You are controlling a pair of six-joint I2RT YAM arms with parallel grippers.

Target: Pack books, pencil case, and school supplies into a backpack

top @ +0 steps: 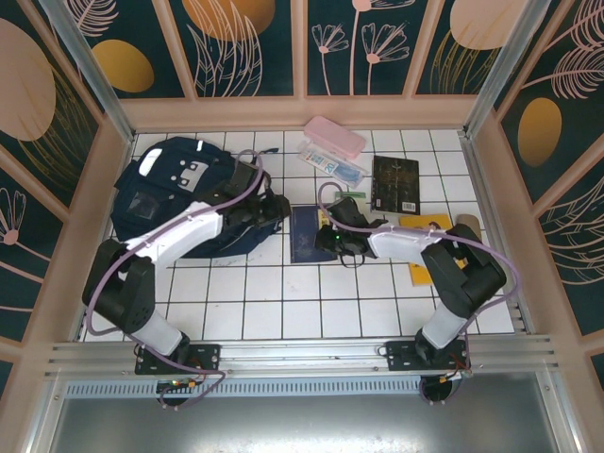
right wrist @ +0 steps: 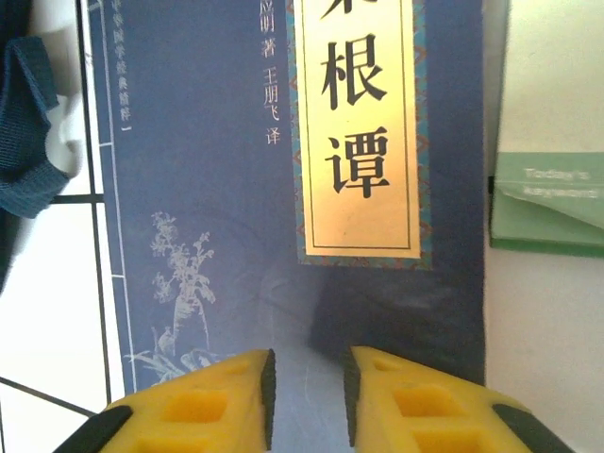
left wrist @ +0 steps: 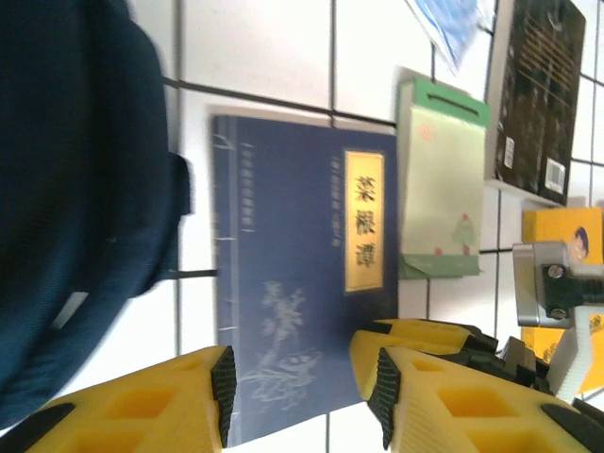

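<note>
My right hand (right wrist: 309, 363) hovers low over the right part of the navy book (right wrist: 198, 189), its yellow fingers a narrow slit apart and empty, placed, I judge, to pinch the thin matte cover. My left hand (left wrist: 300, 373) hangs half open left of that book, by the soft fabric backpack (left wrist: 75, 189). A pale green notepad (right wrist: 552, 198) lies right of it.

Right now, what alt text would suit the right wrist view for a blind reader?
The right gripper, its yellow fingers slightly apart, hangs over a navy blue book with a gold label of Chinese characters. A pale green book lies at the right edge and a backpack strap at the left, on a white tiled table.
</note>
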